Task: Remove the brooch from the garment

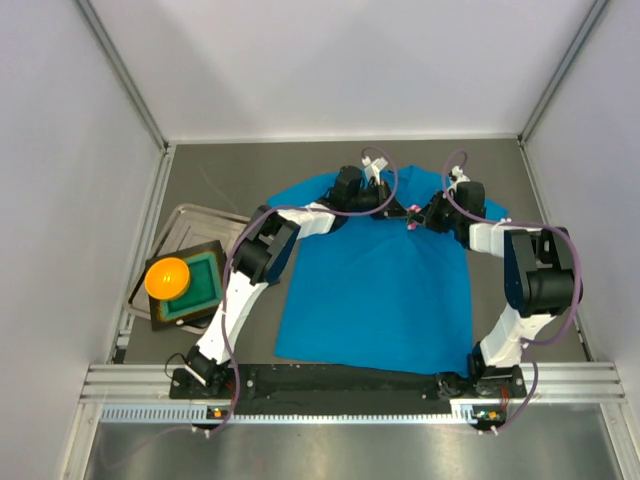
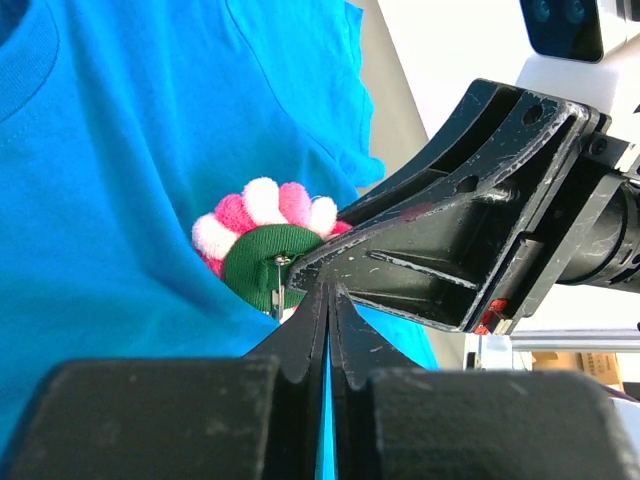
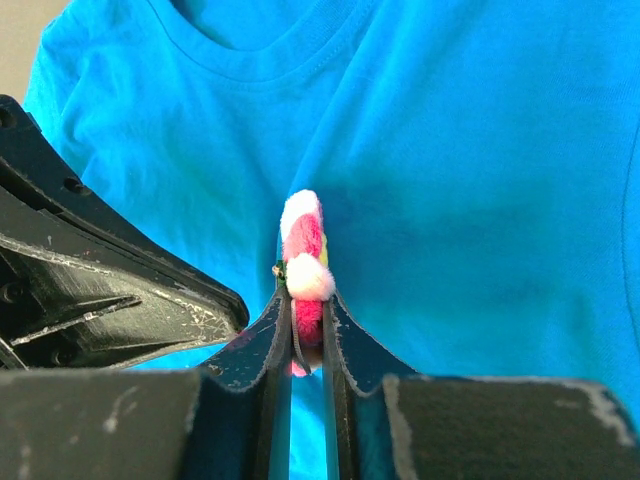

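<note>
The right tool (image 3: 308, 297) was clamped on the brooch (image 3: 304, 245). The brooch stood edge-on between the two fingers, and its white and pink petals rose above the fingertips. The left tool (image 2: 328, 295) had its fingers pressed together, with only a thin line of blue showing between them. Whether some cloth was pinched there, I could not tell. Its tips were just beside the green round back of the brooch, close to the small metal pin on that back. The two tools met almost tip to tip at the brooch, the left one coming from the left side and the right one from the right side.

The brooch was against the chest of the garment (image 3: 480, 200), a little below the collar (image 3: 262, 72), and the blue cloth made a soft fold around it. Whether the pin was in the cloth, I could not tell.

The garment lay flat in the middle of the grey tabletop (image 1: 230, 175), with the collar toward the far edge and the hem toward the near edge. So the brooch was in the far half of the tabletop.

Near the left edge stood a metal tray (image 1: 185, 222). It held a green container (image 1: 205, 285), and an orange bowl (image 1: 167, 277) rested on the container's left side, well apart from the garment.
</note>
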`<state>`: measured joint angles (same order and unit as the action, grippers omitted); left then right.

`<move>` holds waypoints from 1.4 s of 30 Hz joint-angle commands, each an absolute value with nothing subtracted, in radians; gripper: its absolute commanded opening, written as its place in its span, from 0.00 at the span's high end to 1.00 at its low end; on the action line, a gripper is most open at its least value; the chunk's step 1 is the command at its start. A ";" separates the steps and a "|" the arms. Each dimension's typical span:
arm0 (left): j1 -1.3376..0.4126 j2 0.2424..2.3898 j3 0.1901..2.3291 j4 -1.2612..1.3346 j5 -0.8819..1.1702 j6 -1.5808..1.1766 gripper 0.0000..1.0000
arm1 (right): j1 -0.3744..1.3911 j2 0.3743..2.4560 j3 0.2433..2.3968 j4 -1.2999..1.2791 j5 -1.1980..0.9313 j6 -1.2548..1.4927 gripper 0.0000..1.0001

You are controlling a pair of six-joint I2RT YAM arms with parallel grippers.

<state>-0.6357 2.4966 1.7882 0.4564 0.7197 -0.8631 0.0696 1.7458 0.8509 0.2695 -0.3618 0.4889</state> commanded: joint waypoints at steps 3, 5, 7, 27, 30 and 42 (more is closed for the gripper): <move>-0.626 2.494 1.764 0.499 0.724 -0.865 0.88 | 0.074 1.735 0.850 0.334 -0.385 0.468 1.00; -0.620 2.485 1.749 0.497 0.713 -0.864 0.85 | 0.069 1.735 0.850 0.334 -0.383 0.466 1.00; -0.618 2.479 1.747 0.459 0.698 -0.839 0.81 | 0.074 1.736 0.850 0.334 -0.383 0.466 1.00; -0.624 2.545 1.808 0.477 0.721 -0.879 0.87 | 0.072 1.741 0.851 0.345 -0.403 0.465 1.00; -0.626 2.554 1.821 0.477 0.724 -0.885 0.87 | 0.072 1.741 0.851 0.345 -0.405 0.463 1.00; -0.624 2.505 1.756 0.549 0.727 -0.900 0.73 | 0.072 1.743 0.854 0.336 -0.402 0.463 1.00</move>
